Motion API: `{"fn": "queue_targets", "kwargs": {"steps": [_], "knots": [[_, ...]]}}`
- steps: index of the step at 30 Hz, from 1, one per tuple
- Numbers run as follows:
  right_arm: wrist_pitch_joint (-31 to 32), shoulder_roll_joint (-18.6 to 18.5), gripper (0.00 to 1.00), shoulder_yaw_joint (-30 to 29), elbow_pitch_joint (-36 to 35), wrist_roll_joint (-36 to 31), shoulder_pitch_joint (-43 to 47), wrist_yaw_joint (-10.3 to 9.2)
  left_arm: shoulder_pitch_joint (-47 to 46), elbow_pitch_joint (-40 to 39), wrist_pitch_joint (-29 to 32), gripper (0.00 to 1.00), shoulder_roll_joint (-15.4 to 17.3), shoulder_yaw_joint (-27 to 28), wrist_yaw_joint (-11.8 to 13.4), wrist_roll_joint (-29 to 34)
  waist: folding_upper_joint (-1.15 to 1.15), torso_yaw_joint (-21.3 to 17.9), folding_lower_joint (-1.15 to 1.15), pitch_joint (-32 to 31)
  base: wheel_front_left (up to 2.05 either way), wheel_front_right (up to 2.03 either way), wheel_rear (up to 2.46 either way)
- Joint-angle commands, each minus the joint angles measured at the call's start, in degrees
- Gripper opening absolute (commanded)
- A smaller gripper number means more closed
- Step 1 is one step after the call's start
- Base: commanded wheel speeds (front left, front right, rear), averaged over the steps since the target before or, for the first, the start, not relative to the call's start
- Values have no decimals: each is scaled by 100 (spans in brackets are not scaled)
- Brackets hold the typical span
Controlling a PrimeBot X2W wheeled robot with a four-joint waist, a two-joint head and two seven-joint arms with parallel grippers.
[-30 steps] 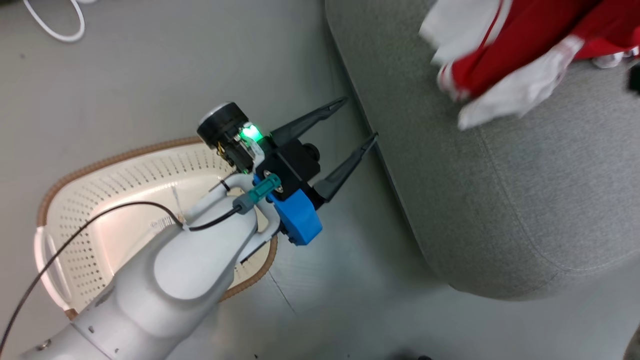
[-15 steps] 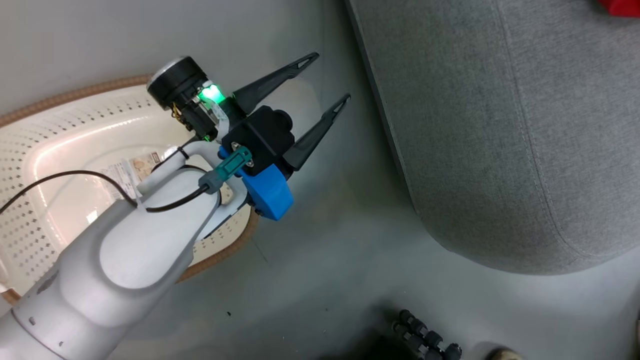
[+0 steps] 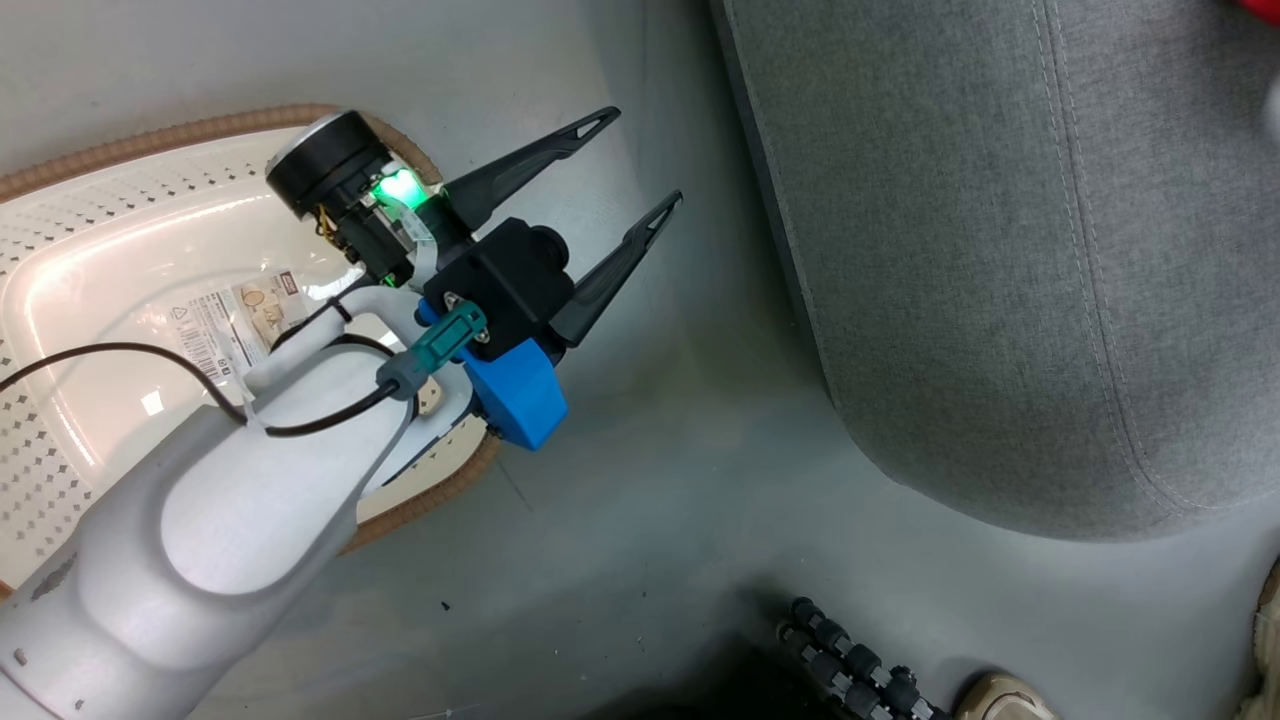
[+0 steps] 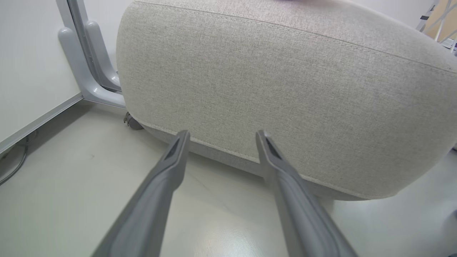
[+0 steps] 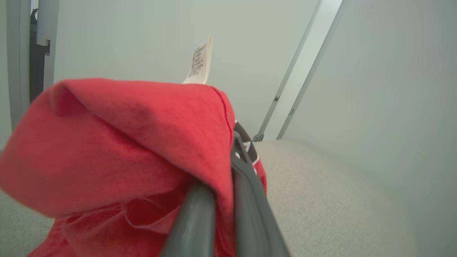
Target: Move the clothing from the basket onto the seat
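left gripper (image 3: 636,159) hangs between basket (image 3: 200,125) and seat (image 3: 1000,250), jaws wide, empty; right gripper (image 5: 223,167) pinches clothing (image 5: 125,142), apparently over the seat.

Through the head camera I look down on a smooth, pale grey floor (image 3: 650,520) with a soft sheen and a few dark specks. The seat (image 3: 1000,300), grey woven upholstery with stitched seams, stands on it. At the bottom edge lies a black ribbed object (image 3: 850,668) that I cannot identify. My left wrist feed shows a white wall panel (image 4: 28,53), a grey metal post (image 4: 89,64) curving down to the floor, and a thin cable (image 4: 21,160) near the wall's foot. The right wrist feed gives me a plain pale wall (image 5: 125,35) crossed by slanted metal rails (image 5: 296,71).
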Motion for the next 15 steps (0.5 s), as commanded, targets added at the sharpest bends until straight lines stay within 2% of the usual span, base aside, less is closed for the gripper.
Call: {"fn": "queue_targets", "kwargs": {"steps": [1,12,13,14,15], "knots": [[-3,79,0,5,80,-23,72,-6,55,-28,7,100,51,-16,6,-27,0,4,-1,-1,0,0,0],[-3,638,0,87,462,-263,287,-6,54,-104,53,100,116,-41,64,-53,0,30,-1,-63,0,0,0],[-3,660,44,85,448,-270,289,-6,61,-98,43,100,125,-39,71,-63,0,25,-1,-84,0,0,0],[-3,677,100,80,421,-285,297,-6,70,-89,29,100,130,-38,82,-72,0,18,-1,-114,0,0,0],[-3,702,100,76,384,-277,315,-6,79,-81,19,100,129,-39,95,-81,0,12,-1,-147,0,0,0]]}}
